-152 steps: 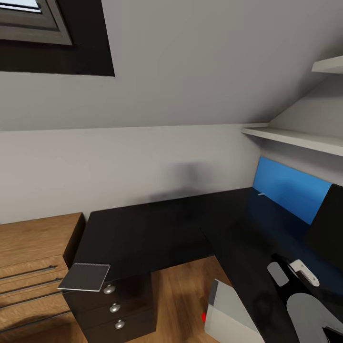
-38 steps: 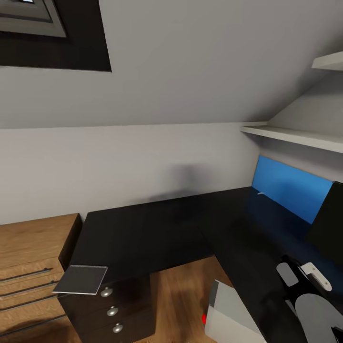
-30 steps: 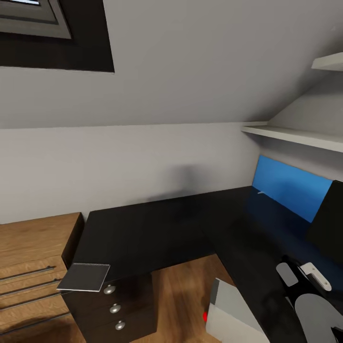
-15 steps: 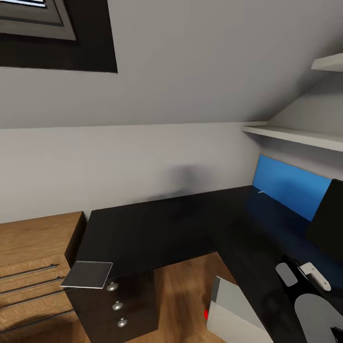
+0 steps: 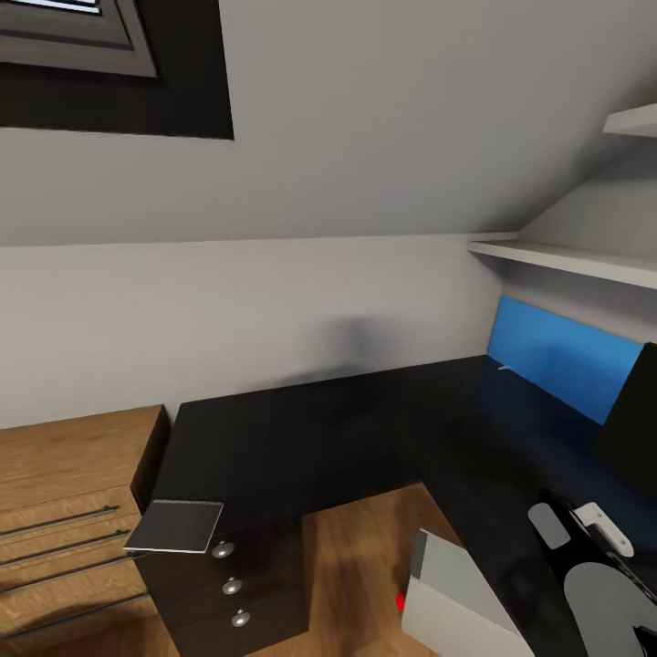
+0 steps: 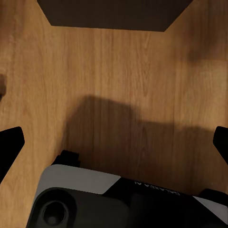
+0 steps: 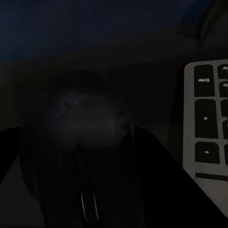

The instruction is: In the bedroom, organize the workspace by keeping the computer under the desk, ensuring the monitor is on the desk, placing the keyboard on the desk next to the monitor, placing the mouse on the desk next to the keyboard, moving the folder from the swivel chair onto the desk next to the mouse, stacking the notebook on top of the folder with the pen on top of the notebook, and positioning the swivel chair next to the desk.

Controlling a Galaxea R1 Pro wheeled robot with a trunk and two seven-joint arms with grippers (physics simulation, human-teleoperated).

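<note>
Black desk (image 5: 301, 438), notebook (image 5: 175, 526) overhanging corner

Monitor (image 5: 634, 415) cut by the head view's edge, computer (image 5: 456, 598) cropped below, mouse (image 7: 85, 142) dim, keyboard (image 7: 209, 128) partly out of frame

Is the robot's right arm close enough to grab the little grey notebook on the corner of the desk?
Probably not. The notebook lies on the far left corner of the desk, above the drawers, while the right gripper hangs over the desk's right wing by the mouse and keyboard. The robot would likely need to move.
</note>
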